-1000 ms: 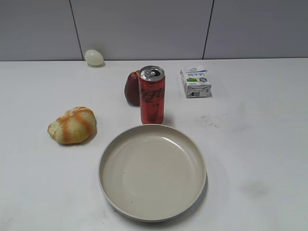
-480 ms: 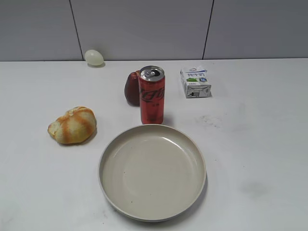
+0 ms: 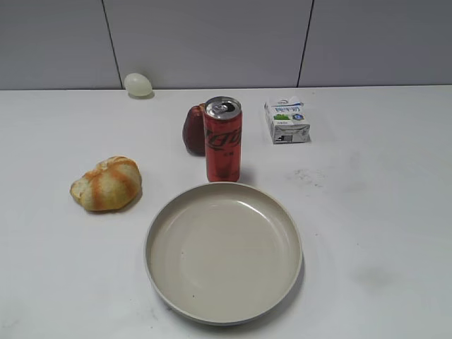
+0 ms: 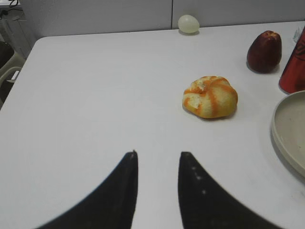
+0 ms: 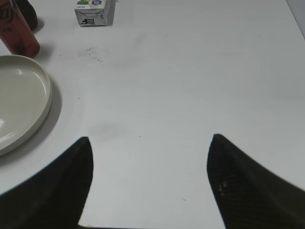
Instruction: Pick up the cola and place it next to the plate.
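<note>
The right gripper [image 5: 150, 181] hangs over bare table with its jaws wide apart and nothing in them. The left gripper [image 4: 157, 186] has its jaws only a little apart, and it is empty too. Next comes the big beige plate [image 3: 223, 311]. Just behind its far rim stands the cola [image 3: 223, 140], a tall thin red can with dark writing and a shiny silver top. It stands straight up. A dark red fruit [image 3: 193, 130] sits right behind it, to its left. I think the tall can could tip over if a finger bumps it. A wide grab might also knock the fruit or the plate.
</note>
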Robot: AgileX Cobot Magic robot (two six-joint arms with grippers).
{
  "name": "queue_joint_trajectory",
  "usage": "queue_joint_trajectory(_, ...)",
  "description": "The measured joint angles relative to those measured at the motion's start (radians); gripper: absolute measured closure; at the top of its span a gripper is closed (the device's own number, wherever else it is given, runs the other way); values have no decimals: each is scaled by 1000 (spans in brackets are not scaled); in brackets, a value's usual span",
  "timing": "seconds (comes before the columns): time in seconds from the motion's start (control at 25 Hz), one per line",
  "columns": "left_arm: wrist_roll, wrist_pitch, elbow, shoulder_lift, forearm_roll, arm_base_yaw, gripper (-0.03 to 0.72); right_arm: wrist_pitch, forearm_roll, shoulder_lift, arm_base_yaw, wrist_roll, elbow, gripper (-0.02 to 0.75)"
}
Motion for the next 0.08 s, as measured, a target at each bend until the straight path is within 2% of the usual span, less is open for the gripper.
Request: queue_joint_trajectory(0.08, 0, 0, 0, 0, 0, 0, 457, 0, 0, -17, 0, 0, 0, 145)
